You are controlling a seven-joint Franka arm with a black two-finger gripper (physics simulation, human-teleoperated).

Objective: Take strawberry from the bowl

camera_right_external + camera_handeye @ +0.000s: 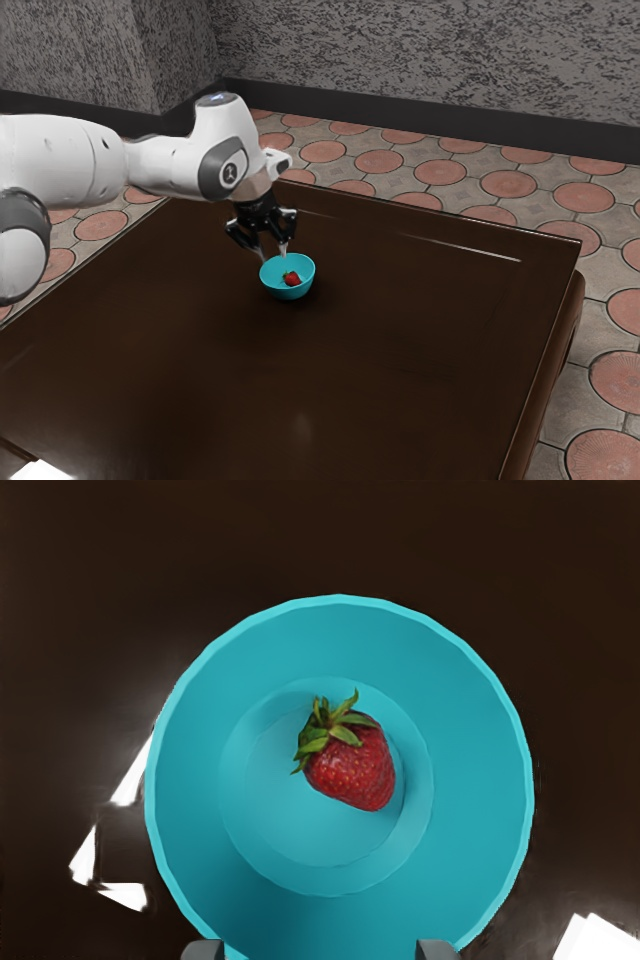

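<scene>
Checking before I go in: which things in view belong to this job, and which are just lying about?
Job:
- red strawberry with green leaves, inside the bowl
- round turquoise bowl
- black two-finger gripper, open

Not job:
- dark brown table
- bright white patches, glare or objects, unclear

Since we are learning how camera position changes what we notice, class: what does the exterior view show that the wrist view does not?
Exterior view's share: the white arm, the speckled grey wall, the floor with its round reddish tiles, the table's edges, and the outer side of the bowl.

Wrist view's share: the strawberry's green leaves and seeds in detail, and the ring-shaped step inside the bowl.

Both share: the strawberry lying in the turquoise bowl, the dark tabletop, and the end effector with its fingers apart.
</scene>
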